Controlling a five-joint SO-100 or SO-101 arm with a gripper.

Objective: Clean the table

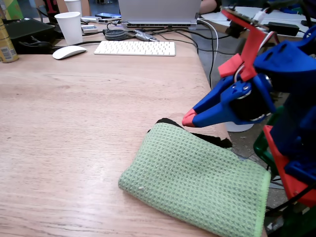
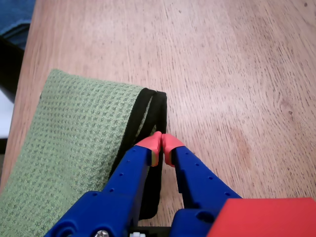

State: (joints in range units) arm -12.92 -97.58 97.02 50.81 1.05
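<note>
Near the table's (image 1: 89, 113) right edge in the fixed view lies a soft, light, folded green cloth (image 1: 197, 182), best pinched at its black-trimmed far edge, just below the closed, empty gripper (image 2: 161, 143).

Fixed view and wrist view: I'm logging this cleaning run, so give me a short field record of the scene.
table: light wood-grain desk top
cloth: green, folded, black-edged, lying flat at the table's near right corner
gripper: blue with red tips, tips together above the cloth's black edge
gripper contact: nothing held; whether it touches the cloth cannot be told
far end: keyboard, mouse, white cup, laptop
wiping area: bare wood left of the cloth in the fixed view
</note>
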